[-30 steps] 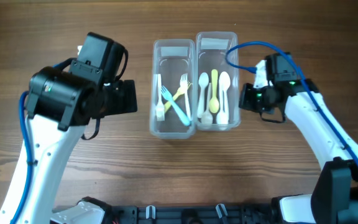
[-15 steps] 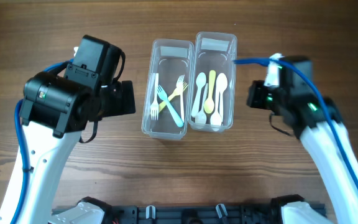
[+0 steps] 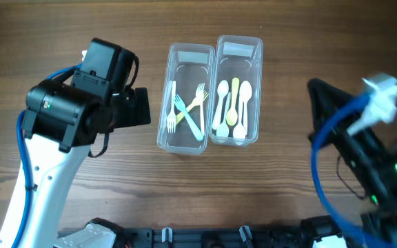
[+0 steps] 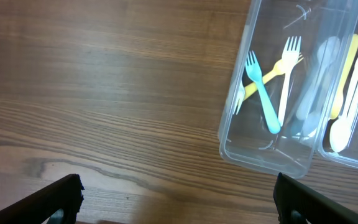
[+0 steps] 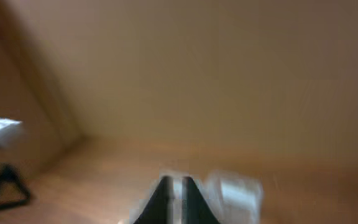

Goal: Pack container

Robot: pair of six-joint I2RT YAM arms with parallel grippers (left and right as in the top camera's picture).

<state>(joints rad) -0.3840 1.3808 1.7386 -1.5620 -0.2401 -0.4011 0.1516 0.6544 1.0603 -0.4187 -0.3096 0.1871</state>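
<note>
Two clear plastic containers stand side by side mid-table. The left container (image 3: 185, 58) (image 4: 253, 149) holds a blue fork (image 3: 193, 120) (image 4: 263, 93), a yellow fork (image 3: 191, 105) and two white forks (image 3: 171, 103). The right container (image 3: 238, 48) holds a yellow spoon (image 3: 236, 103) between white spoons (image 3: 222, 107). My left gripper (image 3: 142, 108) (image 4: 179, 190) hangs wide open just left of the fork container, with nothing between its fingers. My right arm (image 3: 364, 158) is a blur at the lower right, well away from the containers. Its gripper (image 5: 172, 186) shows the fingers almost together and empty.
Bare wooden table (image 3: 302, 41) lies on all sides of the containers. A blue cable (image 3: 319, 172) loops along the right arm. The right wrist view is blurred and shows a pale wall and a wooden surface.
The right arm has pulled back from the spoon container toward the right and risen toward the camera. Both containers slid slightly left a second ago. The left gripper stays open.
</note>
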